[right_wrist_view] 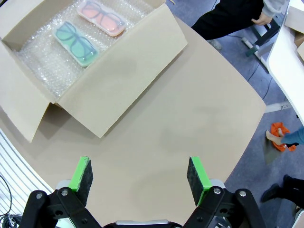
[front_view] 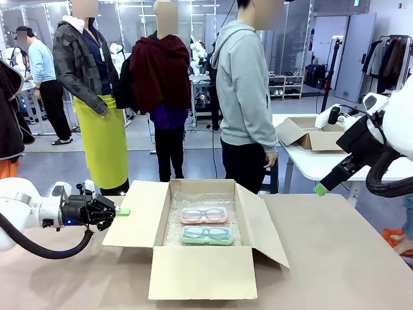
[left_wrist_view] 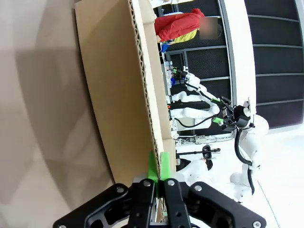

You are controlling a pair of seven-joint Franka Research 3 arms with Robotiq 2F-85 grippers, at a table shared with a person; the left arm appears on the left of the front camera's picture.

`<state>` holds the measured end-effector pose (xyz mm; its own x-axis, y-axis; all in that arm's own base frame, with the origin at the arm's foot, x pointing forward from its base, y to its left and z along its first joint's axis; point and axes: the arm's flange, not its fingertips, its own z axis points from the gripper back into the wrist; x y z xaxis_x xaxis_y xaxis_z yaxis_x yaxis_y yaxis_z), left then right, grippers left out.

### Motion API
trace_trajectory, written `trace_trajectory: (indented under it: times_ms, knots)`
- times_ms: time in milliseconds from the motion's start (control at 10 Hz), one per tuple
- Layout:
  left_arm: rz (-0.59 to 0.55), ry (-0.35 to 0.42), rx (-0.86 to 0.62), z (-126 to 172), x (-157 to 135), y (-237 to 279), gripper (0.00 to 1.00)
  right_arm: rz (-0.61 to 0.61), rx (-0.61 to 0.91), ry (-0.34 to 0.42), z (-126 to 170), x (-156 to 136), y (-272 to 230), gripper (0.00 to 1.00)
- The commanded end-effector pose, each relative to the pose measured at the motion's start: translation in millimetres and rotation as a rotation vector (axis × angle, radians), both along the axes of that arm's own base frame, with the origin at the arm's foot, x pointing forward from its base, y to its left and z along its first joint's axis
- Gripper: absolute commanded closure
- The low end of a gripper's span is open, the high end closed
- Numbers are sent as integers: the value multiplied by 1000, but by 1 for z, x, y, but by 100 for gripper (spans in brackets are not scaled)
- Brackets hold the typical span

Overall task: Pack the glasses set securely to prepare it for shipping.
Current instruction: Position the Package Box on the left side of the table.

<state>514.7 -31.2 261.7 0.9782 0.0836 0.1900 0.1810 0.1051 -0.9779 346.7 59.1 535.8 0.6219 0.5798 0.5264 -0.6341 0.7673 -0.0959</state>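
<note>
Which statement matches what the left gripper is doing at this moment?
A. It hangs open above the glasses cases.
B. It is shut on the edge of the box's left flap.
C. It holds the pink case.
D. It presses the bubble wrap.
B: in the left wrist view the left gripper has its green pads pinched together on the corrugated edge of the left flap of the cardboard box.

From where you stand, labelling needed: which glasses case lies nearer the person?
The pink case; the mint case lies on the robot's side of it.

Your left claw (front_view: 118, 212) sits low, reaching sideways, fingers pinched fully together. Your right claw (right_wrist_view: 138, 173) hangs raised and tilted downward, fingers spread wide.
</note>
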Motion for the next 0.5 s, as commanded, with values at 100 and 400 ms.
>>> trace_trajectory:
  times_ms: [100,400]
  knots:
    - [0,0,0,0,0,0,98,1,-20,2,2,-3,0,0]
    - [-3,3,-8,13,11,61,98,1,-20,2,2,-3,0,0]
